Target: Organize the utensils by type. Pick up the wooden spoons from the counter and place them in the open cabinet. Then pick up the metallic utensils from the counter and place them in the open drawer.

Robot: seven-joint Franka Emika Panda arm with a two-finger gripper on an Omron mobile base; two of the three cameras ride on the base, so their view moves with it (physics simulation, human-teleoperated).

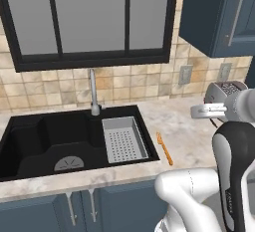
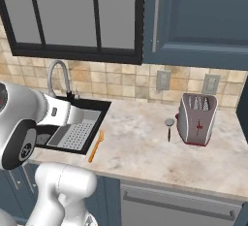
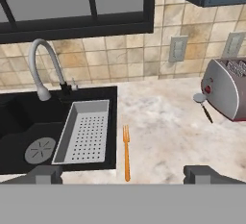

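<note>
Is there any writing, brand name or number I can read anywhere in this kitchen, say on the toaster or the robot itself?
None can be read.
Toaster: small white marks on its grey end panel, too small to read.
Robot arm: a small pale mark on the dark joint, too blurred to read.
Wall outlets: no lettering visible.

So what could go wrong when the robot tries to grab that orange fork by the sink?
1. The orange fork lies flat and thin on the counter, so the open pincer might slide off it or bump the stone.
2. It rests right beside the black sink, so a nudge could tip it in.
3. The small dark-handled utensil sits close to the toaster, leaving little room on that side for the fingers, so they could knock the toaster.
</note>
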